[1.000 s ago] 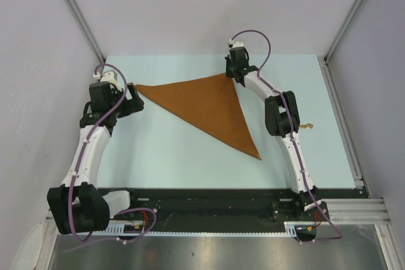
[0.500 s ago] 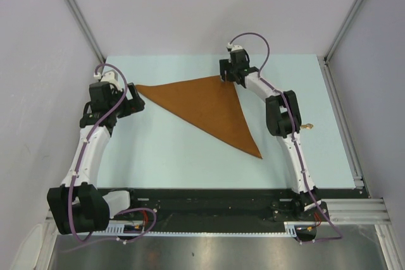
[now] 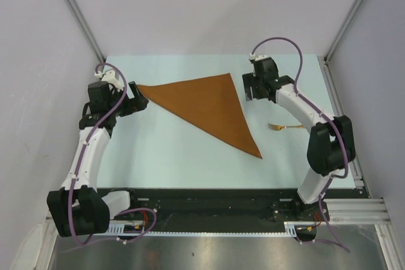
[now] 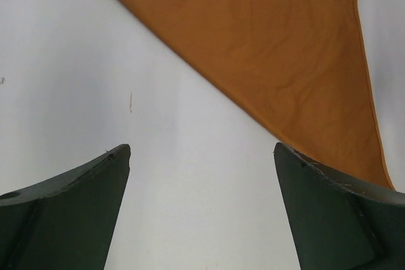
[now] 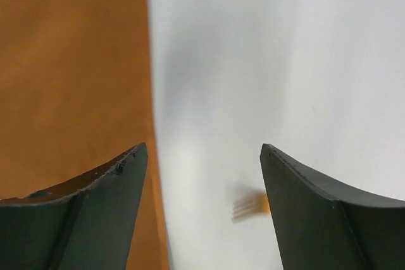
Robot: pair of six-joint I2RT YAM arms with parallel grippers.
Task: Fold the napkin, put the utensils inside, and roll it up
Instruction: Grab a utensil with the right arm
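On worktop [image 3: 158, 156], napkin [image 3: 205, 109] lies folded triangular, fork [image 3: 283, 126] apart at right.
Both open, empty: right fingers [image 5: 82, 219] hang beside napkin edge, likely to fetch fork; left fingers [image 4: 63, 213] hover by left corner.

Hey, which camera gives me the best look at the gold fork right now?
The top external view: most of the fork shows on the table, right of the napkin and apart from it. The right wrist view catches the fork only as blurred tines at its lower edge. The left wrist view shows none of it.
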